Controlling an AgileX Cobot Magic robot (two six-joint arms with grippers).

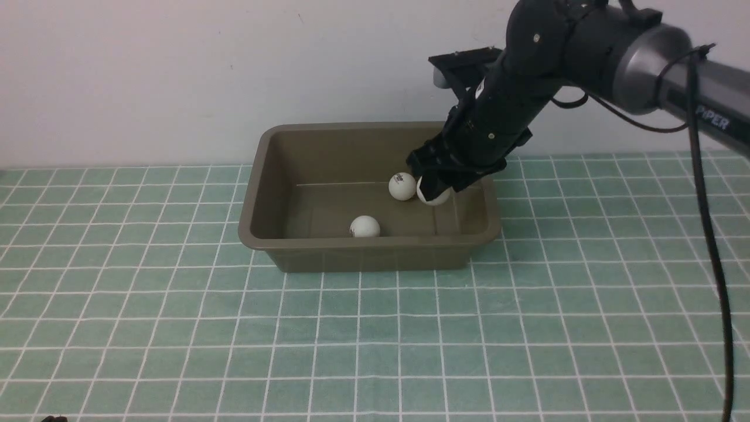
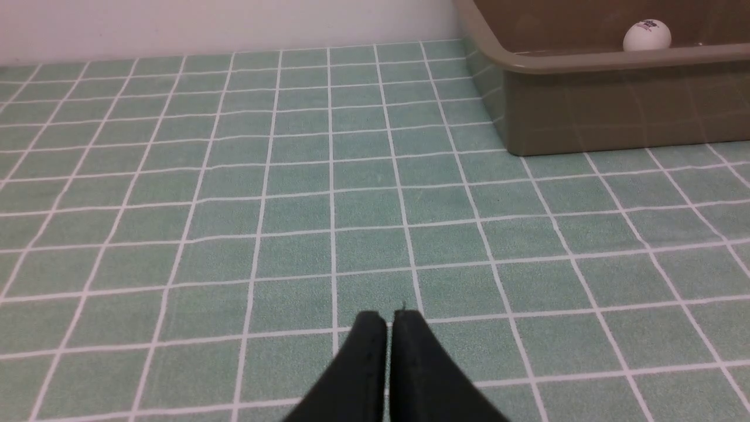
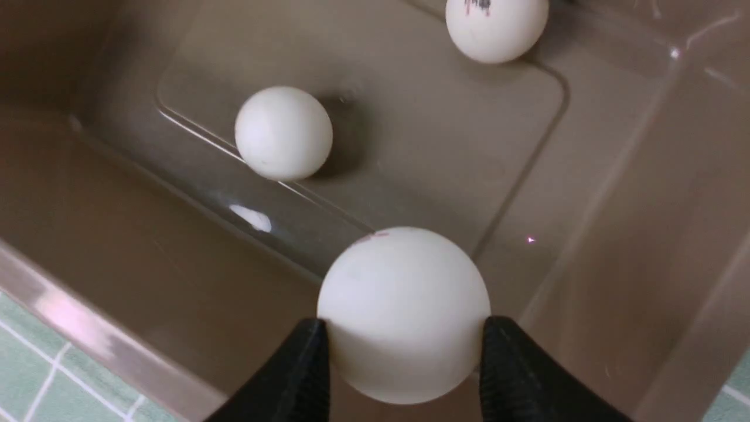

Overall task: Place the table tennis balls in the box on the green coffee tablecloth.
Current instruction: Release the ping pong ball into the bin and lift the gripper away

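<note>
Before the box (image 1: 375, 258), the left gripper (image 2: 389, 321) hangs pinched empty over the green coffee tablecloth (image 1: 375, 351). Inside the box lie two table tennis balls (image 1: 364, 227); the right gripper (image 3: 404, 331) clasps the third ball (image 3: 404, 305) there. Release low, so nothing bounces out.

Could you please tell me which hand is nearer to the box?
Right. The right hand holds a ball over the box; the left hand, shut, is outside it, over the tablecloth.

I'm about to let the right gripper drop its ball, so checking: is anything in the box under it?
Nothing visible. The right gripper holds the table tennis ball above the floor of the box, near a wall. The plain ball and the printed ball lie on the floor, off to one side.
</note>
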